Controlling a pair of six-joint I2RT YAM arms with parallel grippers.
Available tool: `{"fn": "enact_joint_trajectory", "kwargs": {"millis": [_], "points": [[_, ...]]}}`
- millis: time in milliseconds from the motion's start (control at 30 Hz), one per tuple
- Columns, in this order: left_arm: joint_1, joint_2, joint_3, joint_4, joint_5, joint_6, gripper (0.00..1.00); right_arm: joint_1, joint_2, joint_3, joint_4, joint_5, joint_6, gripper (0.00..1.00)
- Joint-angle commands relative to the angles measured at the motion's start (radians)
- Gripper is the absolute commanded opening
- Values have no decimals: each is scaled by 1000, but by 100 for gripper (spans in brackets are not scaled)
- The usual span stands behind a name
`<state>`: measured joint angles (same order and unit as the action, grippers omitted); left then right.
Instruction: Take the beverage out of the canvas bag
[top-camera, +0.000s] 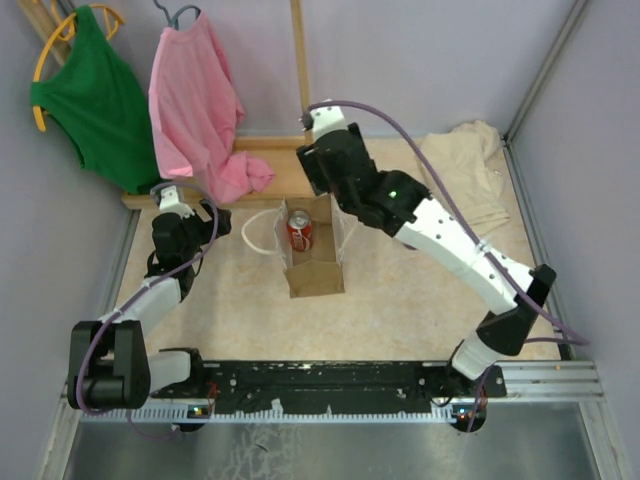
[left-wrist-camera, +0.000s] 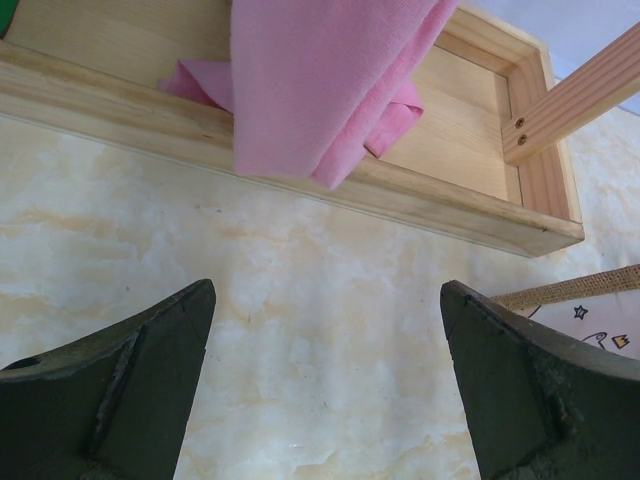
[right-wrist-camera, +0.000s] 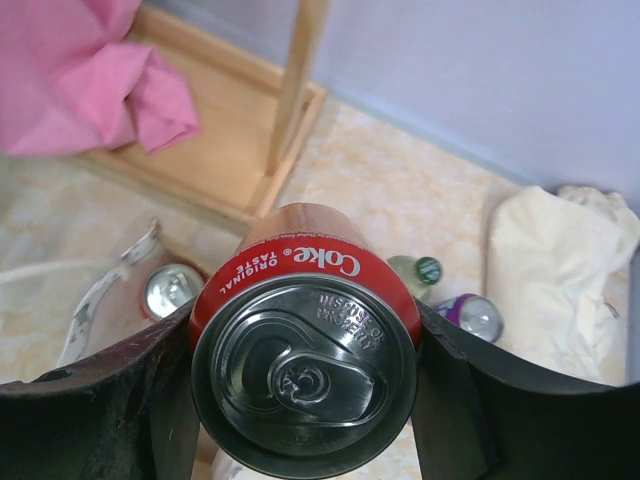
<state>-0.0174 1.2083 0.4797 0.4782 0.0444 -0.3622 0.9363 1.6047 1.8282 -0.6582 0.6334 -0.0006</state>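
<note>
1. Two right gripper (right-wrist-camera: 305, 335) fingers clamp a Coke can (right-wrist-camera: 305, 385) by its sides, at the bag's (top-camera: 315, 275) right side.
2. Second can (top-camera: 300, 232) sits inside the bag.
3. Left gripper (left-wrist-camera: 327, 290) gapes wide, empty, left of the bag, near the tray (left-wrist-camera: 400, 200) edge.
4. A bottle and a purple can are beyond the held can, beside a beige cloth (right-wrist-camera: 550, 270).

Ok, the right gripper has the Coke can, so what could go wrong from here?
The Coke can is pinched only by its smooth round sides in the right gripper, so it may slip. The left gripper is open and off the bag, so a snag could tip it.
</note>
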Motion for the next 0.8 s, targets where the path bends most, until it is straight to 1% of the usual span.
{"fn": "enact_joint_trajectory", "kwargs": {"millis": [0, 167, 300, 567, 767], "points": [[-7, 0, 15, 23, 12, 3, 100, -119, -142, -11, 122, 109, -6, 0], [-6, -1, 15, 23, 8, 6, 100, -243, -207, -134, 110, 95, 50, 0], [-6, 6, 17, 24, 14, 4, 100, -317, -249, -242, 109, 29, 108, 0], [-8, 15, 20, 22, 23, 4, 100, -341, -253, -448, 134, -63, 167, 0], [-8, 17, 22, 22, 26, 3, 100, -353, -219, -537, 176, -151, 201, 0]]}}
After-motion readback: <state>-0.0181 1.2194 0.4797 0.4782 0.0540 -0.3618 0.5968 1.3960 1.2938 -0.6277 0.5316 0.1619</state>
